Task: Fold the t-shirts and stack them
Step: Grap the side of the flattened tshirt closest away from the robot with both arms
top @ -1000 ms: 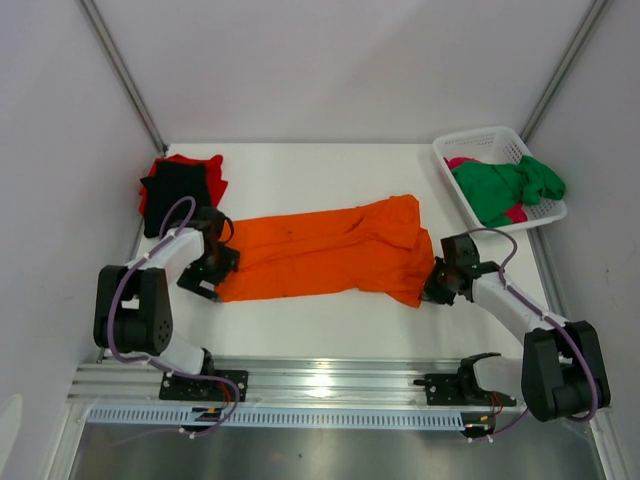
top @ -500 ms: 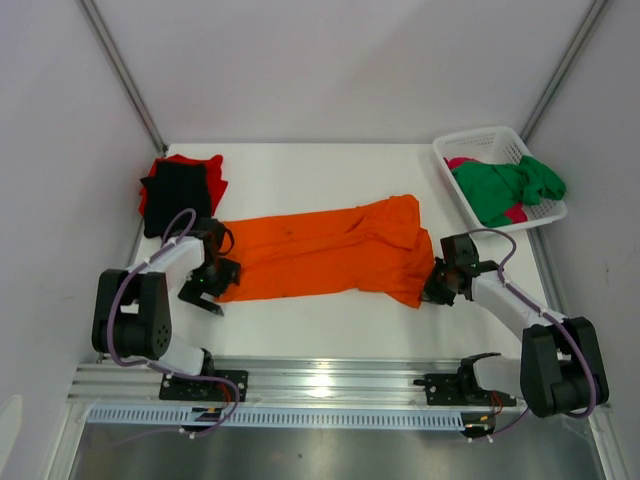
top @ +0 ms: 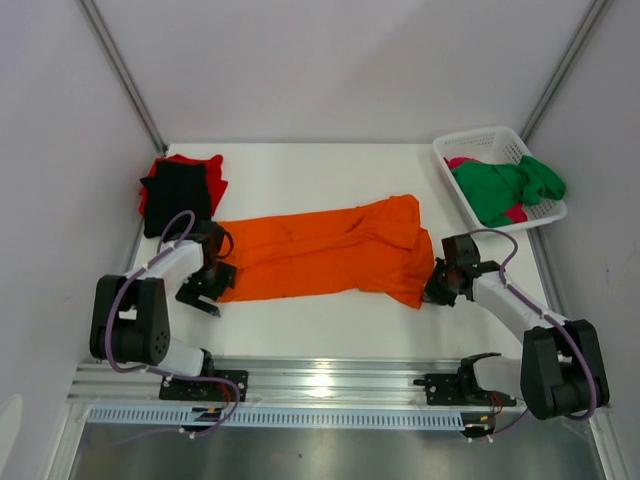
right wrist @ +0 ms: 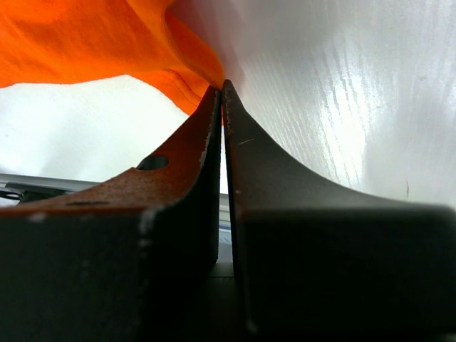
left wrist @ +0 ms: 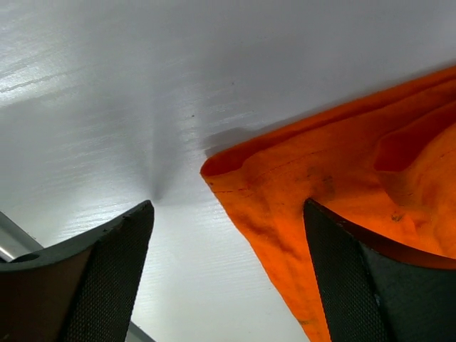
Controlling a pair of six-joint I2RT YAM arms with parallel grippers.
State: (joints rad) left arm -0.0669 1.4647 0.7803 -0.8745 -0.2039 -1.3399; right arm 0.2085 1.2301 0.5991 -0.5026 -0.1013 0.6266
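Observation:
An orange t-shirt (top: 320, 255) lies spread lengthwise across the middle of the table. My left gripper (top: 207, 289) is low at its near left corner and open. In the left wrist view the orange t-shirt (left wrist: 335, 192) has its corner reaching in between the left gripper's (left wrist: 228, 274) wide jaws, and the right-hand finger (left wrist: 370, 285) stands over the cloth. My right gripper (top: 433, 286) is shut on the shirt's near right corner. In the right wrist view the right gripper's (right wrist: 222, 87) tips pinch the orange t-shirt (right wrist: 85, 43). A black t-shirt (top: 178, 195) lies folded on a red t-shirt (top: 197, 164) at the back left.
A white lattice basket (top: 478, 137) stands at the back right, holding a crumpled green t-shirt (top: 505, 185) over a pink one (top: 462, 163). Metal frame posts rise at both back corners. The aluminium rail with the arm bases runs along the near edge.
My left gripper has slid back off the shirt's left edge toward the near left and now sits at the corner, jaws still open. The right arm and the shirt have not moved.

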